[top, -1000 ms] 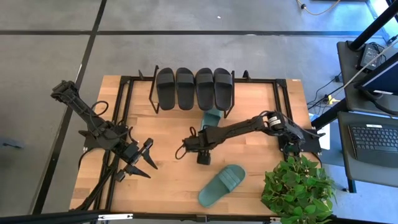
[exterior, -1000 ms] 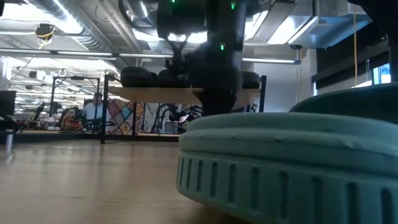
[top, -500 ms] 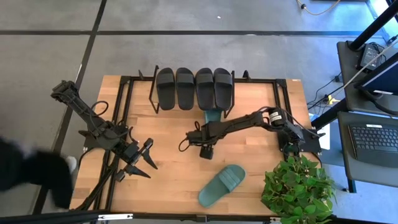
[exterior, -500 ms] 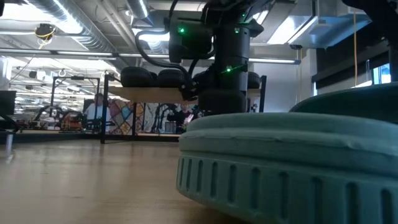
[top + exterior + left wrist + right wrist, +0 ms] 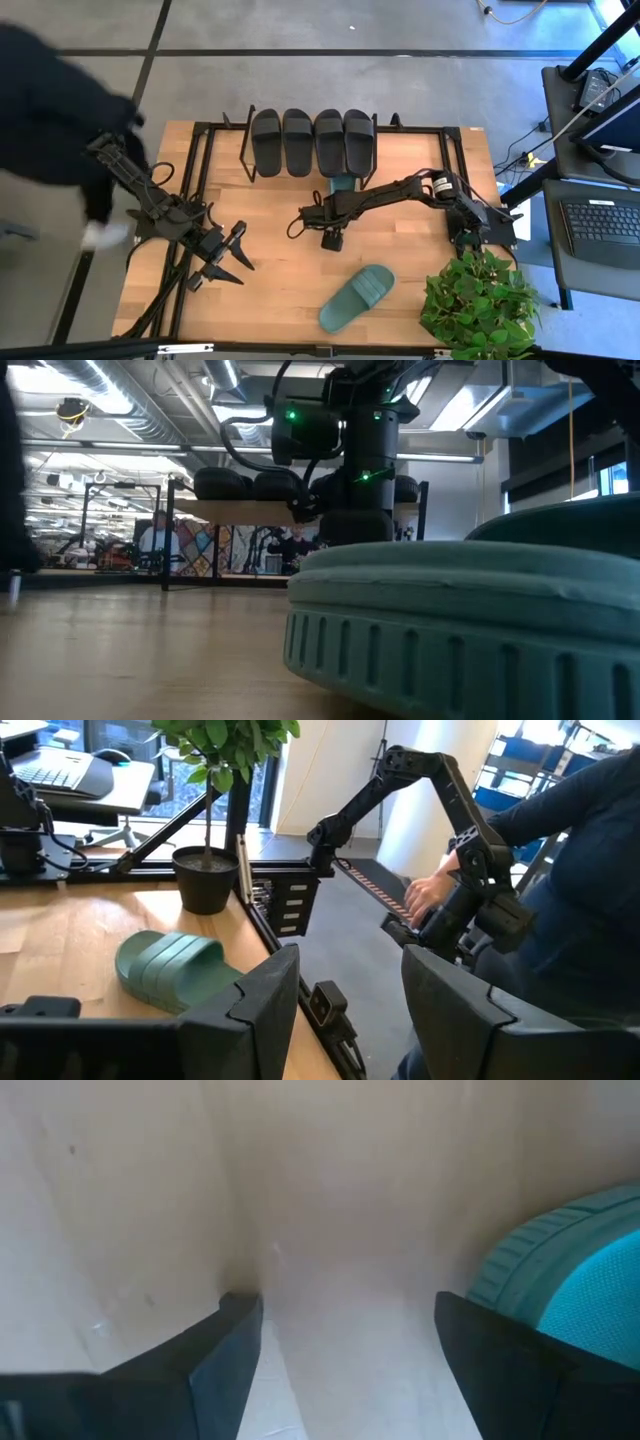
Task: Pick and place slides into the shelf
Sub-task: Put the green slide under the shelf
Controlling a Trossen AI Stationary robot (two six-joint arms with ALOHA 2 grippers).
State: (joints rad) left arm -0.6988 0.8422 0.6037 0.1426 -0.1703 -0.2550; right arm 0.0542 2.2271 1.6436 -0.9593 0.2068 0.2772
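Several black slides (image 5: 312, 141) lie side by side on top of the shelf (image 5: 244, 160) at the table's far side. One green slide (image 5: 340, 186) pokes out from under the shelf's near edge. A second green slide (image 5: 358, 297) lies flat on the table near the front edge and fills the low view (image 5: 470, 610). My right gripper (image 5: 331, 241) points down at bare table between the two green slides, open and holding nothing (image 5: 340, 1340). My left gripper (image 5: 226, 262) hovers open at the table's left (image 5: 345, 1020).
A potted plant (image 5: 480, 300) stands at the front right corner. A person in dark clothing (image 5: 50, 110) is beside the table's front edge, with a hand (image 5: 425, 895) on another arm off the table. Black frame rails (image 5: 190, 200) run along the left side.
My right gripper has moved a little toward the table's far edge, away from the near green slide and closer to the shelf, staying open. A person has walked in along the table's left side.
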